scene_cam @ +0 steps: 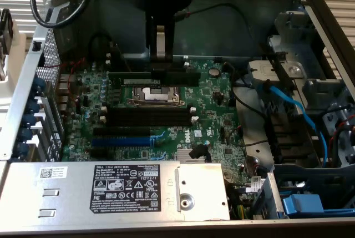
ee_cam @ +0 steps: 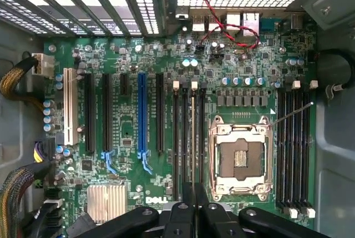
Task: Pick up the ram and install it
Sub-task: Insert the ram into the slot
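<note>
One open computer case point(scene_cam: 252, 5) holds a motherboard point(scene_cam: 213, 102), where the claw point(ee_cam: 194, 195) pinches the ram point(ee_cam: 193, 138).

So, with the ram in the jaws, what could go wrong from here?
1. The ram sits edge-on in the gripper, jaws shut on it, over the black slots; a small tilt could make it miss its slot and strike the board.
2. The CPU socket lies right beside those slots; a slip may damage it.

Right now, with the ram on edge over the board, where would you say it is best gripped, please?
Pinch the ram across its flat faces along the upper edge, from above: it is thin and stands on edge. The gripper holds it so.
</note>
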### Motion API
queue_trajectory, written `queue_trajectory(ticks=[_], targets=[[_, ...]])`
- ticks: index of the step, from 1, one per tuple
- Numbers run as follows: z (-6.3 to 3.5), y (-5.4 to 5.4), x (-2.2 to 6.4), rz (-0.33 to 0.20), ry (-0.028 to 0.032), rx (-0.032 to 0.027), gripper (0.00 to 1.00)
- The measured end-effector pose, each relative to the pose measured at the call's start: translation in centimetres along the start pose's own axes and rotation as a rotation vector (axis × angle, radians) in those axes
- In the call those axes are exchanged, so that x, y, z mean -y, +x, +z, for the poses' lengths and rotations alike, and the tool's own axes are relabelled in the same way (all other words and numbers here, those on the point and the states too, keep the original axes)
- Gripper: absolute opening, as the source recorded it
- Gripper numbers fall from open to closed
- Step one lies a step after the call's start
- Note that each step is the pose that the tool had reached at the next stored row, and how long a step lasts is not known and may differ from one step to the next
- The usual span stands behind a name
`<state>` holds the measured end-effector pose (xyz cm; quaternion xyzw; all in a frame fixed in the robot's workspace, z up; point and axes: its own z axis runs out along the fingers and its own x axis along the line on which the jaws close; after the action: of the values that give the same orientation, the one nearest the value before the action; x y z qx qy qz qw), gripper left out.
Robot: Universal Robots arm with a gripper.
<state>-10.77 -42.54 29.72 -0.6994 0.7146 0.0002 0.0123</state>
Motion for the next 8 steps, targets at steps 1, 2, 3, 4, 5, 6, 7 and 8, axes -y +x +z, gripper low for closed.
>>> queue_trajectory(ticks=[1, 2, 3, 4, 5, 6, 7, 8], targets=[[0.11, 0.0, -0.01, 0.000, 0.0001, 0.0002, 0.12], [0.26, 0.1, -0.02, 0.000, 0.0000, 0.0001, 0.12], [0.42, 0.1, -0.03, 0.000, -0.0001, 0.0000, 0.12], [0.59, 0.2, -0.03, 0.000, -0.0001, -0.0002, 0.12], [0.82, 0.3, -0.03, 0.000, 0.0000, 0.0001, 0.12], [1.08, 0.5, -0.03, 0.000, -0.0001, -0.0001, 0.12], [1.35, 0.7, -0.04, 0.000, -0.0003, -0.0001, 0.12], [1.62, 0.8, -0.04, 0.000, -0.0004, 0.0000, 0.12]])
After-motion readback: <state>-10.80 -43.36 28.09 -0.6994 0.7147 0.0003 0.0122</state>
